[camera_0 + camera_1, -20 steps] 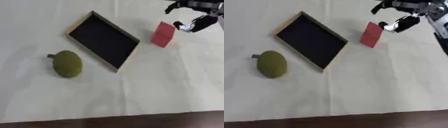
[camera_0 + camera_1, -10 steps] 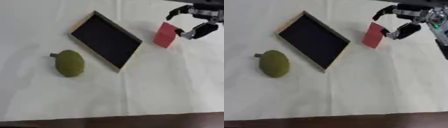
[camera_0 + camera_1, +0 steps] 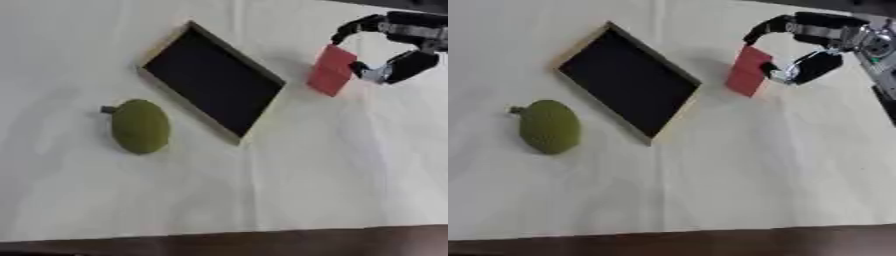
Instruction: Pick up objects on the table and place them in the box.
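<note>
Looking like a lab test bench: table (image 3: pixel 262 200) wearing a plain cream cloth, dark floor showing past its near edge, no room clutter.

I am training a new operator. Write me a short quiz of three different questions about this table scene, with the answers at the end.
1. True or false: the box already holds an object.
2. Which object does the right hand have its fingers around?
A. the green fruit
B. the red block
C. the box
3. Fill in the missing word: the green fruit lies on the white cloth to the ____ of the box, as the robot sees it.

Key
1. False: its dark inside is bare.
2. B: curled fingers sit at the block's top and thumb at its right side.
3. left.
</note>
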